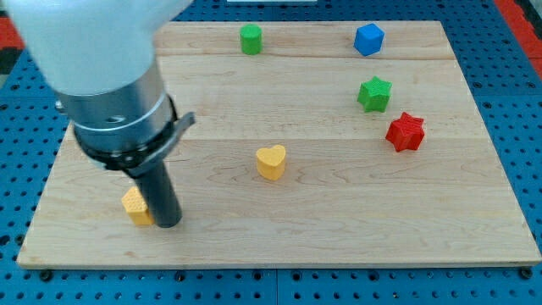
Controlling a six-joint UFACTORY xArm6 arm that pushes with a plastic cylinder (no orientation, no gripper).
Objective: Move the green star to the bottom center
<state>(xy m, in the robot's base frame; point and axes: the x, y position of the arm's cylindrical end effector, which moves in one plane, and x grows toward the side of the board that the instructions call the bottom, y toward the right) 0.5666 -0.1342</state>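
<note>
six small blocks sit on a pale wooden board that rests on a blue pegboard surface. my tip stands low at the view's left, pressed against the right side of a yellow block whose shape is partly hidden by the rod and is hard to make out, perhaps a hexagon. the arm carries no claw, so nothing can be said of jaws apart or together; only the dark rod comes down from the grey and white body of the arm, which fills the view's upper left corner.

the green star lies in the right half of the board, above its middle line, well apart from my tip and far from the bottom center. just below it and to the view's right is a red star, near but not touching. a blue block, many-sided, sits near the top edge above the green star. a green cylinder stands at the top edge, left of the blue block. a yellow heart rests near the board's middle, between my tip and the two stars.
</note>
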